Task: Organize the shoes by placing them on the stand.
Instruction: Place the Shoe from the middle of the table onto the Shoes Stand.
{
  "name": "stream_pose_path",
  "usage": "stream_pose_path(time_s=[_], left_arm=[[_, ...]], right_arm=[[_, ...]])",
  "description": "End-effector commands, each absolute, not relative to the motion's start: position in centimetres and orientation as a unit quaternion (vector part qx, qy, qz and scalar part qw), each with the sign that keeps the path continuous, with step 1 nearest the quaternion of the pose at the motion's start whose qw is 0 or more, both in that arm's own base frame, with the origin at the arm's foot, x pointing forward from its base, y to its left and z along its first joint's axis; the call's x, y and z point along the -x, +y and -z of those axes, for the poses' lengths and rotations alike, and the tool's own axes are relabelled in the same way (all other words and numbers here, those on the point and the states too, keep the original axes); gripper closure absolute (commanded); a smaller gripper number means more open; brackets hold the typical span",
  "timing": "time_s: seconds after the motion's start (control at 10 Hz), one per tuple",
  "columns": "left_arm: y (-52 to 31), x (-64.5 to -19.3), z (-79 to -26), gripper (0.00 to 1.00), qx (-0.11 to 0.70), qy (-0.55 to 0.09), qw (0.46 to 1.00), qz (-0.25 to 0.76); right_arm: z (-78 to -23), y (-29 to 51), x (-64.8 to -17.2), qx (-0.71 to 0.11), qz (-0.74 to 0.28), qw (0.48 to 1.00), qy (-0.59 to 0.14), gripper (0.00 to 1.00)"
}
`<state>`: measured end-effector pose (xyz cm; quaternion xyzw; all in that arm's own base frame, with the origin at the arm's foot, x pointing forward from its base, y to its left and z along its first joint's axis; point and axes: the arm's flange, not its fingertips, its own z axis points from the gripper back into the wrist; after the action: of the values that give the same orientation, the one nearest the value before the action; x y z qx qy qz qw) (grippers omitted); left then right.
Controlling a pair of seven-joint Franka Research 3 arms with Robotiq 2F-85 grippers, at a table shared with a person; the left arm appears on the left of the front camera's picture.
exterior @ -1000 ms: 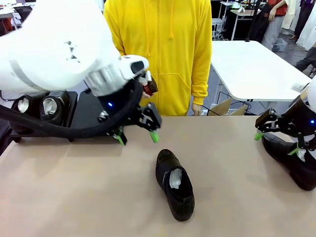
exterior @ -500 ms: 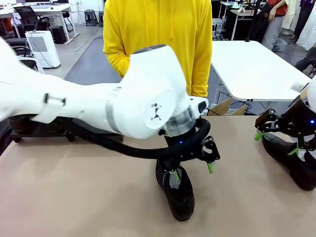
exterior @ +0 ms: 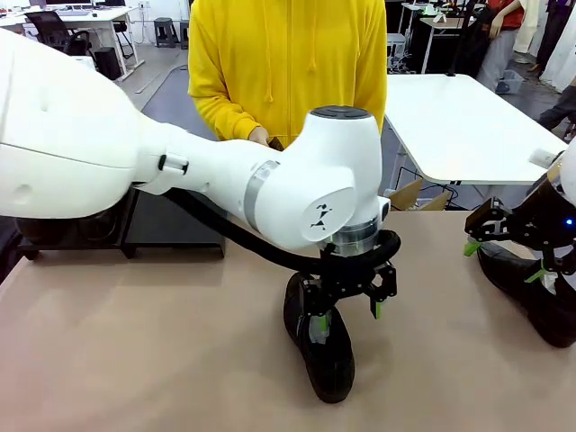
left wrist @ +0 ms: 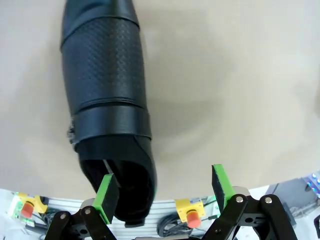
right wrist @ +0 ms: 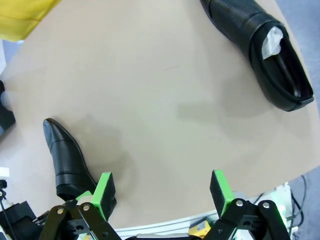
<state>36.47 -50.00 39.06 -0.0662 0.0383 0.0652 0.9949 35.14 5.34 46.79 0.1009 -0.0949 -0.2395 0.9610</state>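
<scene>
Left gripper [exterior: 348, 315] [left wrist: 164, 192], fingers spread, over heel end of black leather ankle shoe [exterior: 326, 358] [left wrist: 105, 75]. Right gripper [exterior: 504, 261] [right wrist: 162, 191], likewise spread, beside second black shoe [exterior: 531, 292] [right wrist: 65, 160].

Shoe [left wrist: 105, 75] black, perforated; table [exterior: 135, 351] beige; hoodie [exterior: 288, 63] yellow; pads [left wrist: 106, 197] green.

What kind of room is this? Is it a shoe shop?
Probably not a shop: it looks like a robot lab or workroom. A big white robot arm reaches over a shoe on the table, and behind the person stand another white table and an office chair.
</scene>
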Motion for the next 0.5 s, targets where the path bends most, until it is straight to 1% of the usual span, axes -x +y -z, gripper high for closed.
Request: stream_pose_path(time_s=[0.0,0.4], left_arm=[[-51.4,-36.7,-39.2,0.04,0.062,0.036,0.995,-0.067],[-51.2,-37.4,-36.9,0.04,0.048,0.022,0.996,-0.075]], right_arm=[[-46.8,5.3,-35.2,-0.102,0.229,0.963,-0.099,0.00],[-46.8,5.3,-35.2,-0.102,0.229,0.963,-0.099,0.00]])
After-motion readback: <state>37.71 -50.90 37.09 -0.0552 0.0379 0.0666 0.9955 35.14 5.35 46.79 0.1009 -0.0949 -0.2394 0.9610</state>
